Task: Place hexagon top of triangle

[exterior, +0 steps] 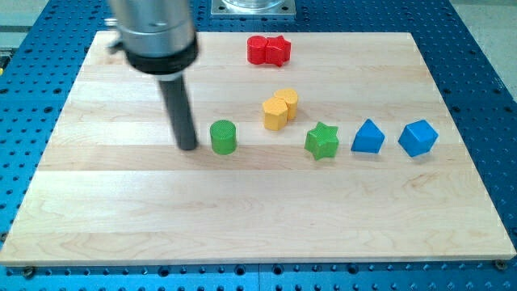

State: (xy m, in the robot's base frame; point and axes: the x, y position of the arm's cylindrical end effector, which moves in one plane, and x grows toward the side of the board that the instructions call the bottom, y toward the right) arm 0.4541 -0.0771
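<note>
My tip (188, 147) is down on the wooden board (121, 210), just left of the green cylinder (223, 137), nothing pinched since it's just a bare rod. The yellow hexagon (275, 114) sits mid-board touching a second yellow block (287, 99), and the blue triangle (367, 137) is off to the right, past the green star (321, 141).

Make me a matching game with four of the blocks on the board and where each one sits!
Blocks:
1. red blocks
2. green cylinder
3. green star
4. blue cube

Places:
A. farthest toward the view's right
B. right beside my tip
C. nearest the view's top edge
D. just left of the blue triangle block

Pairs: 1-C, 2-B, 3-D, 4-A
</note>
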